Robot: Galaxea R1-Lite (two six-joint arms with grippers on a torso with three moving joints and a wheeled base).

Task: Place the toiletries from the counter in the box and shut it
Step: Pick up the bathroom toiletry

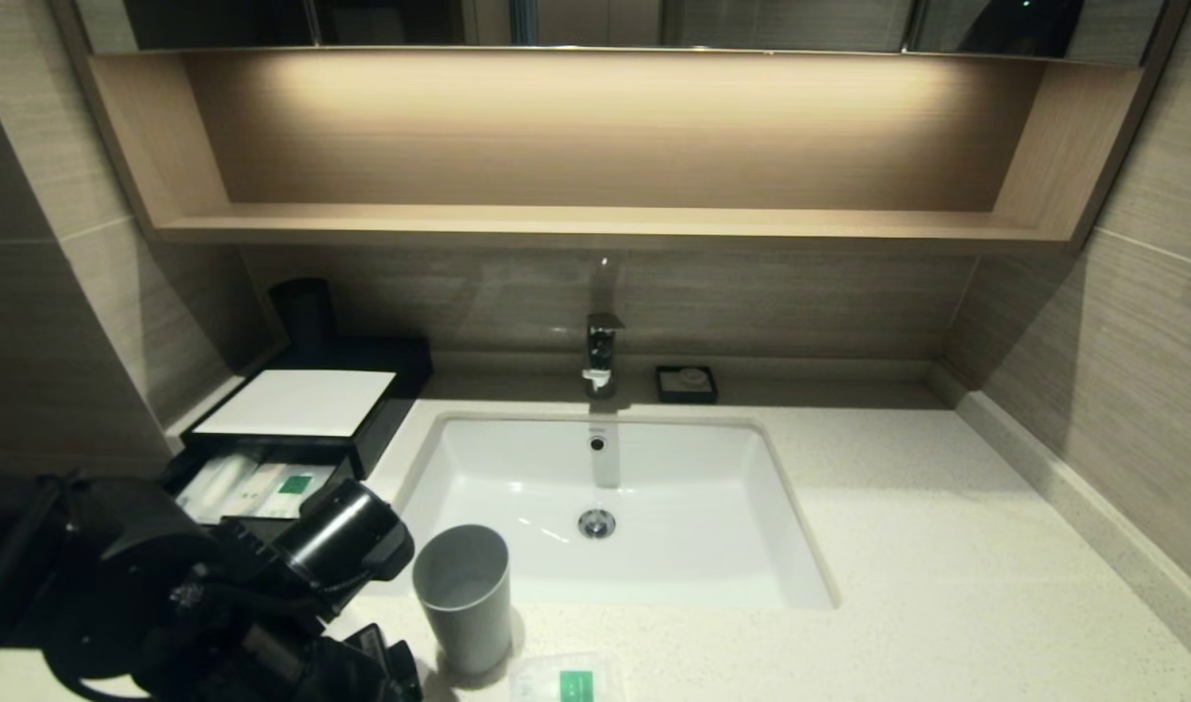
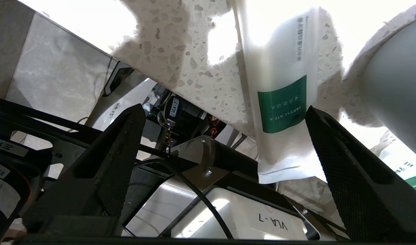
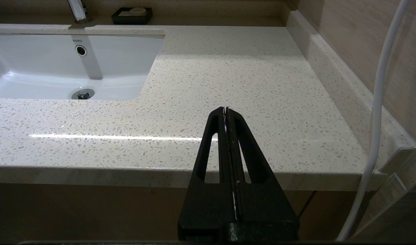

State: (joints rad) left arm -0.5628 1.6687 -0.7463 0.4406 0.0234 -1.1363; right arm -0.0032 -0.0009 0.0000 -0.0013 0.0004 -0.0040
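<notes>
The black box (image 1: 298, 402) with a white top stands at the counter's back left. Its drawer (image 1: 196, 458) is pulled out, with green-labelled packets (image 1: 264, 487) lying in it. My left gripper (image 2: 225, 109) is open and empty, low at the counter's front edge. A long white packet with a green label (image 2: 283, 102) lies on the counter (image 2: 180, 54), overhanging the edge, between the fingers and close to one fingertip (image 2: 317, 119). A second packet (image 1: 568, 680) lies near the front edge by the cup. My right gripper (image 3: 225, 110) is shut and empty, parked before the counter's right front edge.
A grey cup (image 1: 464, 595) stands between the left arm (image 1: 215, 595) and the white sink (image 1: 742, 575); it also shows in the left wrist view (image 2: 395, 102). A tap (image 1: 600, 356) and a small black soap dish (image 1: 686, 383) stand behind the sink. A wall kerb (image 3: 344, 85) borders the counter's right side.
</notes>
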